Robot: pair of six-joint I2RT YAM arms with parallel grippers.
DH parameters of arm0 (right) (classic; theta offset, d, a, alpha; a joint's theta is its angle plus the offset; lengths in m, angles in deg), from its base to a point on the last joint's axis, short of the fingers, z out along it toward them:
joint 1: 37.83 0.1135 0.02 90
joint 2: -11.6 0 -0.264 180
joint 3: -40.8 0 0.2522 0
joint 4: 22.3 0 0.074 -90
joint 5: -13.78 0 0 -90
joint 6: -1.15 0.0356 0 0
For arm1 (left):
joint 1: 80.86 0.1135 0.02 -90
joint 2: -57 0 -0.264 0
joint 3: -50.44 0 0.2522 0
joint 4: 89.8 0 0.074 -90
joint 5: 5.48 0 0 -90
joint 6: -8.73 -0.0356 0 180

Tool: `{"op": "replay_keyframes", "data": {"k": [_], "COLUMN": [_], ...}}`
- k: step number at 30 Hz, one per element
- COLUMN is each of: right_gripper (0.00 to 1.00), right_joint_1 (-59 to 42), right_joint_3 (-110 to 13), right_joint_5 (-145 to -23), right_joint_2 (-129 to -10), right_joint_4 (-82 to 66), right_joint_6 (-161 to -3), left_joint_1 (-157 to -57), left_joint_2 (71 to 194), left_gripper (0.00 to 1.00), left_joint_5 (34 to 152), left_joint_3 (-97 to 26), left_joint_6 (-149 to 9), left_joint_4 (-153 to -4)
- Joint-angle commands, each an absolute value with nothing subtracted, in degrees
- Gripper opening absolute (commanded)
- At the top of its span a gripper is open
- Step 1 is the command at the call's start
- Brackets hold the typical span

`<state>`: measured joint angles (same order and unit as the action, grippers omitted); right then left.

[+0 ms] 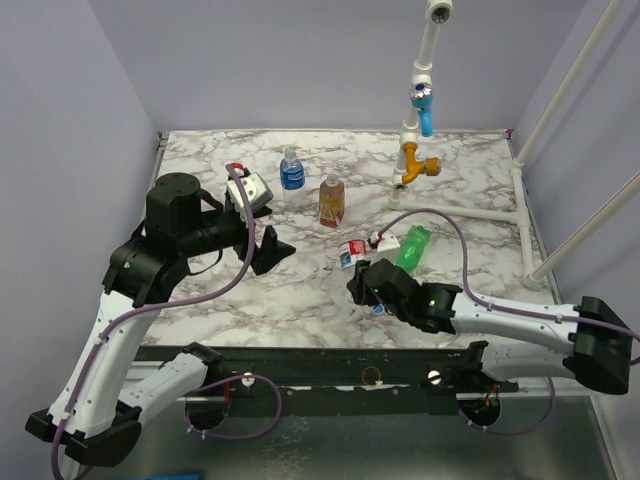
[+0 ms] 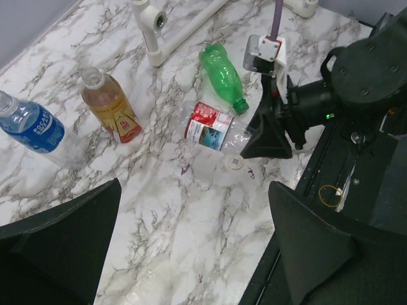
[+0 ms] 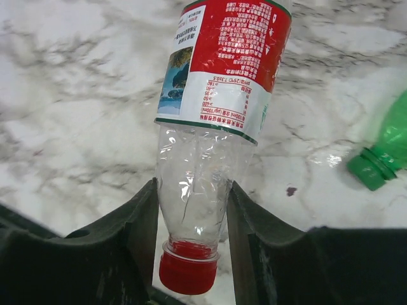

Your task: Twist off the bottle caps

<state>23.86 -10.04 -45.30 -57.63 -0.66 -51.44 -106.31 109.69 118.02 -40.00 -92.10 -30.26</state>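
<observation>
Pinching red-label bottle neck: right tool; red cap wrist-view only; left tool spread, empty.

The left arm rises steeply from its base to a high elbow, then reaches forward with the forearm roughly level. A purple cable loops along it. The left gripper hangs in the air, its two dark fingers spread wide with nothing between them.

The right arm lies low and stretched out, its forearm running toward the left arm's side, and a small green light shows near the wrist. The right gripper points away from its base. Its fingers press on either side of the neck of the clear red-labelled bottle, whose capped end points back toward the palm.
</observation>
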Motion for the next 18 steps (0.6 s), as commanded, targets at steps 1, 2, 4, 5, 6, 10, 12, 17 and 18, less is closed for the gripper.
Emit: {"op": "replay_keyframes", "data": {"k": [1, 2, 4, 5, 6, 10, 12, 17, 18], "right_gripper": [0.32, 0.35, 0.39, 0.4, 0.4, 0.4, 0.4, 0.41, 0.4], "right_joint_1": [25.99, 26.0, 25.94, 25.97, 26.06, 25.99, 25.99, 25.99, 25.96], "right_joint_3": [-13.03, -13.7, -16.71, -19.14, -21.49, -31.37, -36.37, -48.69, -50.8], "right_joint_5": [-58.9, -63.4, -70.52, -73.2, -75.38, -83.06, -84.3, -85.53, -85.83], "right_joint_2": [-48.35, -46.44, -44.05, -43.91, -44.56, -48.82, -51.29, -58.85, -59.95], "right_joint_4": [1.88, 1.51, 2.55, 4.03, 6.58, 11.3, 11.96, 16.91, 17.59], "right_joint_6": [-57.11, -58.8, -60.99, -61.86, -62.63, -65.24, -65.99, -70.19, -71.13], "left_joint_1": [-106.34, -106.34, -106.34, -106.34, -106.34, -106.36, -106.34, -106.34, -106.34], "left_joint_2": [106.91, 106.49, 105.8, 105.51, 105.16, 102.93, 101.47, 99.53, 99.21], "left_gripper": [0.99, 0.99, 0.99, 0.99, 0.99, 0.99, 0.99, 0.99, 0.99], "left_joint_5": [121.98, 122.93, 124.86, 125.78, 126.91, 131.19, 132.97, 133.4, 133.3], "left_joint_3": [-39.15, -39.23, -39.76, -40.03, -40.18, -38.83, -37.72, -36.91, -36.73], "left_joint_6": [-100.34, -102.37, -106.09, -108.07, -109.89, -120.12, -126.92, -137.48, -139.69], "left_joint_4": [-31.98, -31.83, -31.74, -31.74, -31.74, -31.67, -31.65, -31.07, -30.03]}}
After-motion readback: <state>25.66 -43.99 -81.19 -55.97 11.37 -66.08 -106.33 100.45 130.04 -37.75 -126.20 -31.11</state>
